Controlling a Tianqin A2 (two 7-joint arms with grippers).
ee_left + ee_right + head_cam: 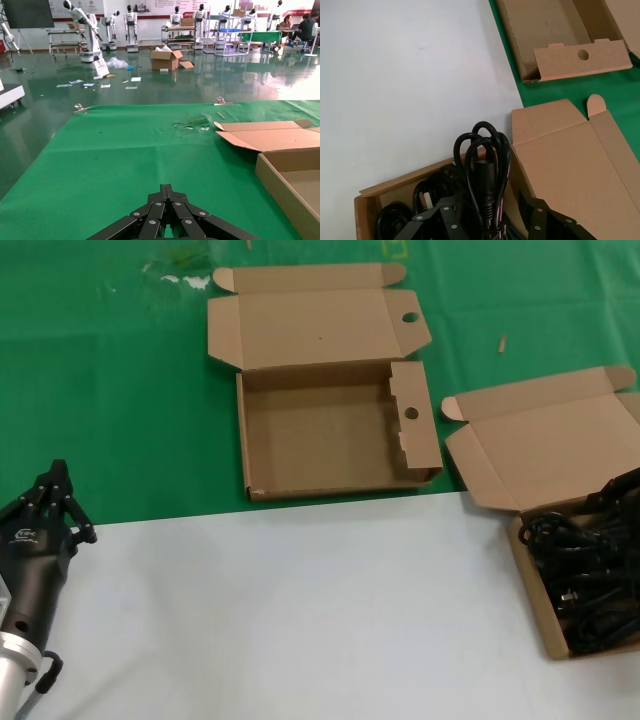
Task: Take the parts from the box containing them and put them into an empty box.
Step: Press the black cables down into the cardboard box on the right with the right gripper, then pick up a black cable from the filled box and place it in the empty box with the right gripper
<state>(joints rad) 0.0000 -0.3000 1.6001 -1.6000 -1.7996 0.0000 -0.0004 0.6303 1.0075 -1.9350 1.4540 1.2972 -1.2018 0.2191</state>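
The left gripper (58, 502) is positioned low at the left edge of the desk (300, 610), its arm angled up toward the green cloth (110, 390). Its jaws are seen drawn together to a point, with nothing held and nothing touched.

At centre, the empty box (325, 445) is laid open on the green cloth, lid folded back, round holes visible in the lid flap and side flap.

At the right edge of the desk, the box containing them (530, 455) is placed, lid open; the parts (585, 575) are piled inside as black cable bundles.

The right gripper (492, 220) is lowered into that box. Its jaws are closing around one looped cable bundle (485, 165), whose loops are seen standing above the fingers (447, 217).
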